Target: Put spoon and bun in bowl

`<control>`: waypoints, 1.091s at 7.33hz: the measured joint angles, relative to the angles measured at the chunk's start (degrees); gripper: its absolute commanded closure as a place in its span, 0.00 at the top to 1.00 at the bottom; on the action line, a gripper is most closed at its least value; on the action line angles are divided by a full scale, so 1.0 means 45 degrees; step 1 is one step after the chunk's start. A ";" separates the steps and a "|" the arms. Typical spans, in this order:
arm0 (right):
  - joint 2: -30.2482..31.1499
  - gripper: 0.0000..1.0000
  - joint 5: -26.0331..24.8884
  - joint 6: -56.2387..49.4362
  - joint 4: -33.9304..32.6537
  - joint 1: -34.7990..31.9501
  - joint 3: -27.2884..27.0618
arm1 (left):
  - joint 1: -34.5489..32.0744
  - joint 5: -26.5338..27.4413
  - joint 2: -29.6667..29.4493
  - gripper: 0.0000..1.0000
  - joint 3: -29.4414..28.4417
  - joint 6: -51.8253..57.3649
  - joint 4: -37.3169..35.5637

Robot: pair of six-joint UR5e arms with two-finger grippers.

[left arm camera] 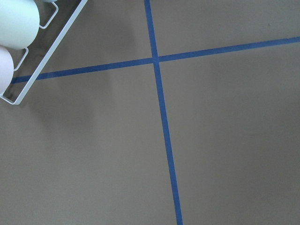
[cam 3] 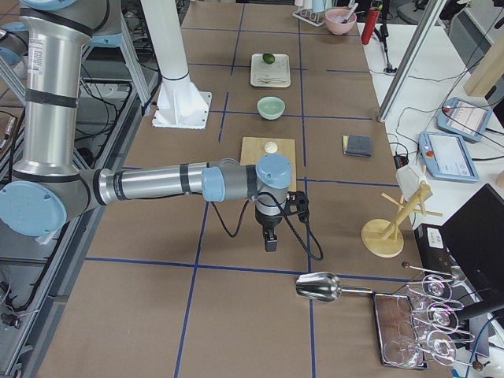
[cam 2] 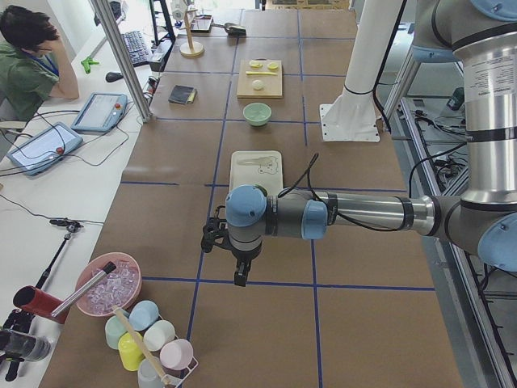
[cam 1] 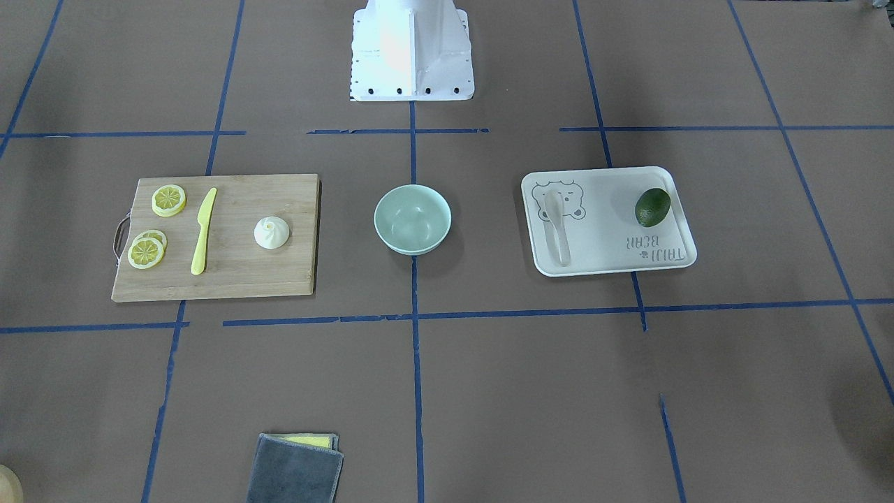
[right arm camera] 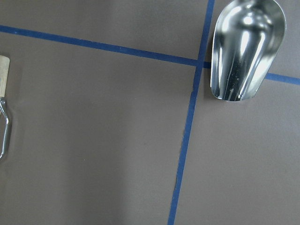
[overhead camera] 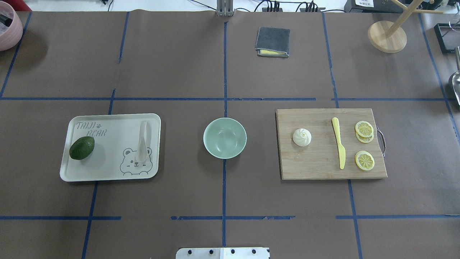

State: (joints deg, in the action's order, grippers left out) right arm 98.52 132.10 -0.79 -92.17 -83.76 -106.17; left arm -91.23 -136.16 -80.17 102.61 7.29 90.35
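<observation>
The white spoon [overhead camera: 142,141] lies on the white bear-printed tray [overhead camera: 107,162], left of the bowl in the overhead view. The white bun [overhead camera: 302,137] sits on the wooden cutting board [overhead camera: 316,165] on the right. The mint-green bowl [overhead camera: 225,138] stands empty in the middle. In the front-facing view the spoon [cam 1: 557,227], the bun [cam 1: 271,232] and the bowl [cam 1: 412,218] are mirrored. My left gripper [cam 2: 240,275] and my right gripper [cam 3: 270,240] show only in the side views, each hanging over bare table far from these things. I cannot tell whether they are open or shut.
A dark avocado [overhead camera: 82,148] lies on the tray. A yellow knife [overhead camera: 339,146] and lemon slices [overhead camera: 364,160] lie on the board. A folded grey cloth [overhead camera: 272,41], a wooden stand [overhead camera: 387,36], a metal scoop [right arm camera: 246,47] and a cup rack [left arm camera: 28,42] stand near the table's edges.
</observation>
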 measured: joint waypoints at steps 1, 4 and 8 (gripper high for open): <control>0.0001 1.00 0.0000 0.0000 -0.0001 0.0000 0.0000 | -0.0007 0.0173 -0.0002 1.00 0.0039 0.0019 0.0014; -0.0035 1.00 -0.0018 0.0018 0.0022 0.0113 -0.0005 | 0.0011 0.0866 -0.0070 1.00 0.0362 0.0056 0.0075; -0.1745 1.00 -0.0168 0.0122 0.0028 0.1051 0.0016 | 0.0536 0.0968 -0.1836 1.00 0.0559 -0.0013 0.1198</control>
State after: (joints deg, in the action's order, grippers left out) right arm 90.67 131.34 -0.24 -92.04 -79.03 -106.10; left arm -88.82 -131.80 -88.43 105.12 7.23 95.74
